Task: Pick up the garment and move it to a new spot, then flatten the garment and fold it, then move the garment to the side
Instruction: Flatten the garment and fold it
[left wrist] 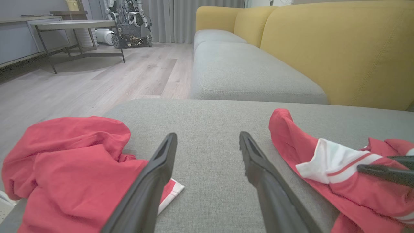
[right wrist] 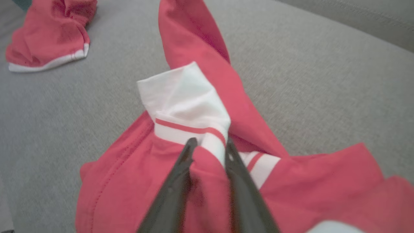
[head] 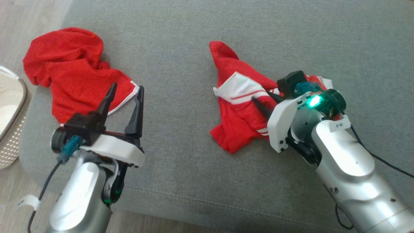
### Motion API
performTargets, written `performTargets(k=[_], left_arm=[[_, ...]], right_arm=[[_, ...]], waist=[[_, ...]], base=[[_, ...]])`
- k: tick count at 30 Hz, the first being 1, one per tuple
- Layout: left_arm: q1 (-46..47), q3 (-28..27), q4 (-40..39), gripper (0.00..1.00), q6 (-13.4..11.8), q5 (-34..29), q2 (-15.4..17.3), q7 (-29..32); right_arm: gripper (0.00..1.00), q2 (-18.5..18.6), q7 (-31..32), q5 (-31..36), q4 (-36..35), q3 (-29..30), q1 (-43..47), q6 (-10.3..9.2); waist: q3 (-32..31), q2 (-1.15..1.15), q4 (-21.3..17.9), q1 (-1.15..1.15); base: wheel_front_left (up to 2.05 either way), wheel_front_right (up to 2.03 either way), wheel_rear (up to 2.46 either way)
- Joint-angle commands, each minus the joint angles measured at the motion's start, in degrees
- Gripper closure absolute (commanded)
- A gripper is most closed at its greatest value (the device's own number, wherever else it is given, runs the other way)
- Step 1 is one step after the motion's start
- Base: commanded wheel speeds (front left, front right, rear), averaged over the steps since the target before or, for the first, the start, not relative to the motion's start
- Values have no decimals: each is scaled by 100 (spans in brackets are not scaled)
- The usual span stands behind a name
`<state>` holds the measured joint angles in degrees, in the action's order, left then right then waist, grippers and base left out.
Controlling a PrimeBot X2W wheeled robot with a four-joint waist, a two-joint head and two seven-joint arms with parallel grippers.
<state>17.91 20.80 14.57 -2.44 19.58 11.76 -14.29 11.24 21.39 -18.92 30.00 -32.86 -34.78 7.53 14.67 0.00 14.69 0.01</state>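
A crumpled red garment (head: 236,106) with white striped trim lies on the grey cushion (head: 181,64), right of centre. My right gripper (head: 261,96) is down on it, and in the right wrist view its fingers (right wrist: 210,144) pinch a raised fold of red and white cloth (right wrist: 200,97). My left gripper (head: 126,86) hovers open over the cushion with nothing between its fingers (left wrist: 207,139); it sits between this garment (left wrist: 291,142) and a second red garment (head: 71,71) bunched at the cushion's left end (left wrist: 74,155).
A white perforated basket (head: 9,113) stands on the wooden floor off the cushion's left edge. A yellow sofa back (left wrist: 323,48) rises behind more grey seats. Further off are a round table (left wrist: 74,24) and another robot (left wrist: 129,19).
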Motion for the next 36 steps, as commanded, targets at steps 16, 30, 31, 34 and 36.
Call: performTargets(k=[16,30,31,34,36], left_arm=[[-36,-697,-312,0,72,-381,108,-71],[-159,-824,-299,0,146,-447,61,-71],[-159,-824,-299,0,146,-447,61,-71],[-252,-872,-286,0,138,-443,68,-71],[-330,-910,-287,0,127,-436,80,-71]], right_arm=[[100,-281,-1324,246,-1554,2082,992,-4],[0,-753,-1678,894,-1505,3965,2033,-4],[0,-753,-1678,894,-1505,3965,2033,-4],[0,-807,-1933,944,-1661,4082,2183,-4],[0,-823,-2091,1003,-1843,4102,2272,-4]], waist=[[-156,0,-737,-1],[-168,0,-856,-1],[-168,0,-856,-1],[-253,0,-887,-1],[-331,0,-916,-1]], base=[[0,0,0],[0,0,0],[0,0,0],[0,0,0],[0,0,0]])
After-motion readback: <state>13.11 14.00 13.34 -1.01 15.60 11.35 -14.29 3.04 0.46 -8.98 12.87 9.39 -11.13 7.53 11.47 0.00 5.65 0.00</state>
